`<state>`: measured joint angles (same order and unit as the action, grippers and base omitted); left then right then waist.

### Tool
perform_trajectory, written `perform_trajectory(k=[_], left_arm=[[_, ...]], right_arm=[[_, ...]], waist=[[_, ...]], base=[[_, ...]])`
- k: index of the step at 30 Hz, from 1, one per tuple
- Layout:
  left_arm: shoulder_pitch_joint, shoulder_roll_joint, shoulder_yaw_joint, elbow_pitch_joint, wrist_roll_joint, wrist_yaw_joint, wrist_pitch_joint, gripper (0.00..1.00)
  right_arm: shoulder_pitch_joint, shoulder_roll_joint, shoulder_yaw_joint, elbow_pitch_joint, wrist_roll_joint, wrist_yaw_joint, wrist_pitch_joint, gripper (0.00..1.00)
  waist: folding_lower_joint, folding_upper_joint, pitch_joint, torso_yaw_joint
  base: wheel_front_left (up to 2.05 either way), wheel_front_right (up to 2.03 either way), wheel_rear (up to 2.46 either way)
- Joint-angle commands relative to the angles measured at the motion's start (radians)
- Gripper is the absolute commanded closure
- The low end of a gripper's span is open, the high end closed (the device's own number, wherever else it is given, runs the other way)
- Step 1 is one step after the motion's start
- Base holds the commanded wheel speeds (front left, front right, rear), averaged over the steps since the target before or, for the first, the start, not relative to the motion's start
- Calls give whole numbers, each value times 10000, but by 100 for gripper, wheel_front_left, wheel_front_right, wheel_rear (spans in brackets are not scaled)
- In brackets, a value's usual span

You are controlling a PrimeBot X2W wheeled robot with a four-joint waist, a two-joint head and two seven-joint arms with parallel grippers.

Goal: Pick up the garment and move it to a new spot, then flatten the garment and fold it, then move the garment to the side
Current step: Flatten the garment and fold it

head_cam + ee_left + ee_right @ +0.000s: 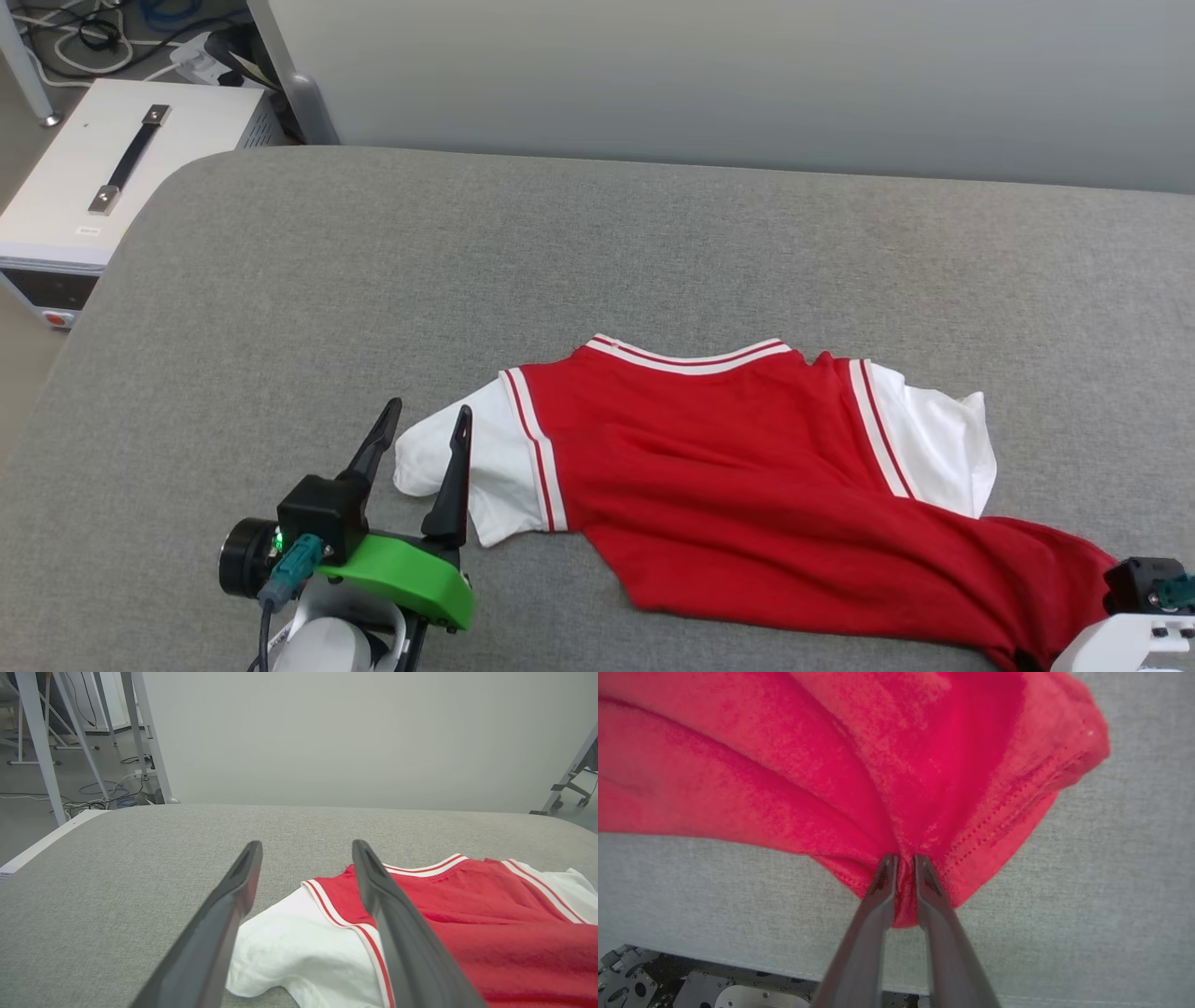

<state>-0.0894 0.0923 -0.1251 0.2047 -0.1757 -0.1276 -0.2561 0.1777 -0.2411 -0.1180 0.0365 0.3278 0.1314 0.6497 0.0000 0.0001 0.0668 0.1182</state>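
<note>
A: So, R gripper, what's it doing?
B: Narrow, pinching the shirt. Red hem is bunched btw the tips, w/ folds fanning out from the pinch. That's right at the near edge of the table.
A: And L gripper?
B: Wide open, nothing in it. Fingers point away from the robot, and the end of the white sleeve on that side lies btw them in the wrist view. Not touching the fabric.
A: Shirt overall?
B: Spread on the grey table, in the near half, right of centre. Striped neck trim faces the far side. Red body is mostly flat w/ a few wrinkles. The other white sleeve is rumpled at its end. The lower part is drawn into a tail toward the R gripper at the lower right corner.
A: Anything else around?
B: White box w/ a black strap handle sits beside the table's far left corner. Cables lie on the floor behind it, and there's a pale wall beyond the far edge.
</note>
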Motion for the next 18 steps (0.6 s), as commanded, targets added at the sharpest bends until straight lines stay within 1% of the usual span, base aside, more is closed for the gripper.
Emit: perform_trajectory(k=[1,6,10,13,15,18], left_arm=[[-178,-19,-5,-16,-20,-29,-57,0],[-337,-40,-21,-187,-60,-29,-57,0],[-472,-53,-112,-334,-90,-30,-57,0],[-637,-52,-188,-381,-110,-30,-57,0],[-733,-44,-290,-315,-173,-30,-57,0],[-918,-44,-394,-344,-207,-30,-57,0]], right_arm=[[-219,-89,59,-198,-48,-7,155,0],[-922,-634,224,-1092,312,-7,907,0],[-1896,-1308,496,-1480,616,-7,1845,0],[-2865,-1603,721,-1332,1051,-7,2941,0],[-3515,-1683,756,-1091,1264,-7,3622,0],[-4362,-1730,737,-657,1310,-7,4267,0]], waist=[[0,-1,45,23],[0,-1,307,157],[0,-1,684,336],[0,-1,1008,529],[0,-1,1215,682],[0,-1,1548,931]], base=[[0,0,0],[0,0,0],[0,0,0],[0,0,0],[0,0,0],[0,0,0]])
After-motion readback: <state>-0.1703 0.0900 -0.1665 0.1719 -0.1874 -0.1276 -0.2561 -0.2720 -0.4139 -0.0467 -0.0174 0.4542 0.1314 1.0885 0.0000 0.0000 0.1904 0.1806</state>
